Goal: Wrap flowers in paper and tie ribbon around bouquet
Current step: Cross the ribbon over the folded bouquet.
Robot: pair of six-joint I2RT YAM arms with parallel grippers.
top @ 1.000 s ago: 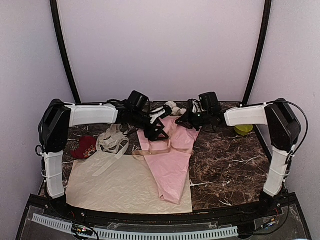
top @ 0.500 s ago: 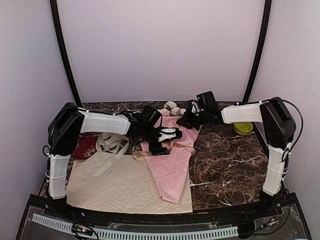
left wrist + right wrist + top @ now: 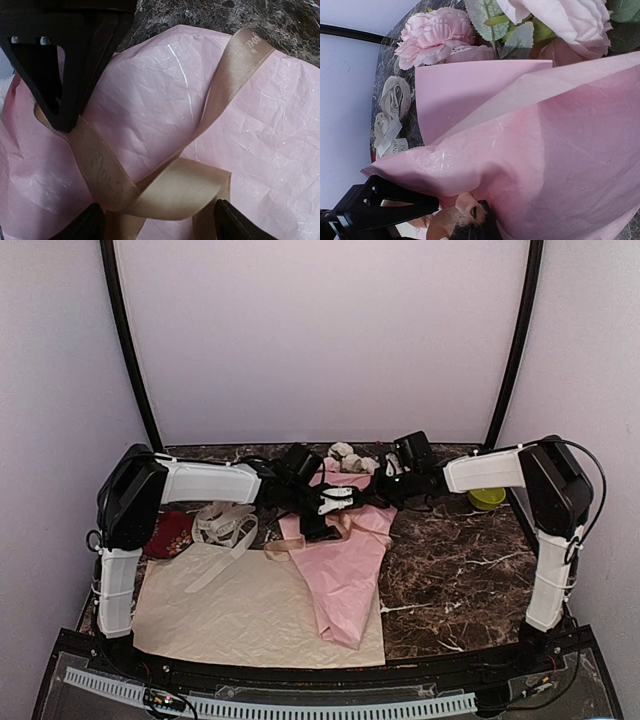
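- Left gripper (image 3: 160, 226): jaws wide apart, nothing clamped. The tips stand either side of a slack crossing of the ribbon (image 3: 170, 195), which lies on top of the bouquet (image 3: 345, 570).
- Right gripper (image 3: 476, 221): jaws together, pinched on one ribbon end as far as the wrist views show, at the bouquet's upper body just below the flowers (image 3: 435, 32).
- Bouquet lies flat on the table (image 3: 460, 560), flower heads at its far end. Its pointed tail is nearest the arms and overlaps a cream sheet (image 3: 220, 610).
- Ribbon crosses the bouquet's middle, with one tail trailing off its left side. The crossing is a flat loop, not a knot.

Risks, as I judge them:
- Only one end is held. If the right arm pulls before the left takes the other end, the ribbon may slide across the paper (image 3: 560, 150) instead of tightening.
- Left jaws closing straight down could catch paper along with ribbon. The sheet is thin, so it could tear or the cone could open.
- The satin is floppy and slick, so a nudge from a finger may flip or flatten the loop.
- The grippers sit very close together over the bouquet, so they could knock into each other.
- The paper's overlap edge near the flowers looks loose. A sideways tug may roll the bouquet and unwrap it.
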